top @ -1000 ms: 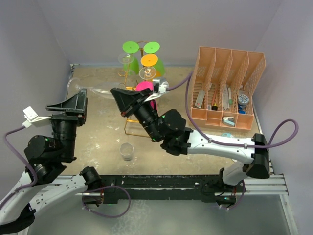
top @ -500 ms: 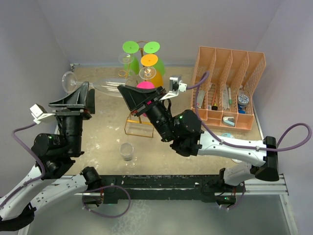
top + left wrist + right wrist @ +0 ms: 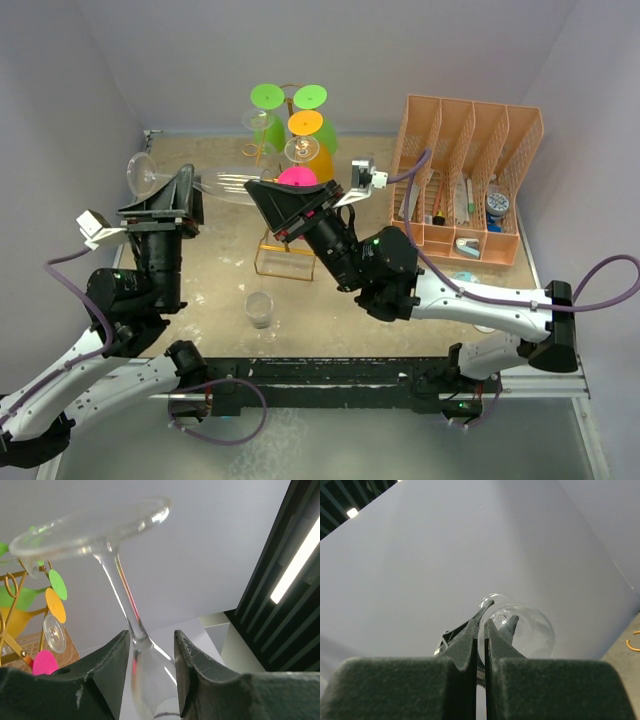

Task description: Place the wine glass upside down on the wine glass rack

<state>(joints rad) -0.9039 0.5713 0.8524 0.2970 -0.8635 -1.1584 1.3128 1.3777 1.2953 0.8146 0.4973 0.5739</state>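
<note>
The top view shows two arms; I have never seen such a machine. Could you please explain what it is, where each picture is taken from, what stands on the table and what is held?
These are two robot arms bolted at the near edge of a table, each ending in a two-finger gripper. The top view looks down from above and behind them. The other two pictures come from cameras on the wrists, each showing its own fingers. On the table stand a gold wire wine glass rack hung with coloured glasses, a peach organizer and a small clear cup. The wine glass is held sideways: the right gripper is shut on its bowl's rim, and the left gripper has its fingers either side of the stem.
</note>
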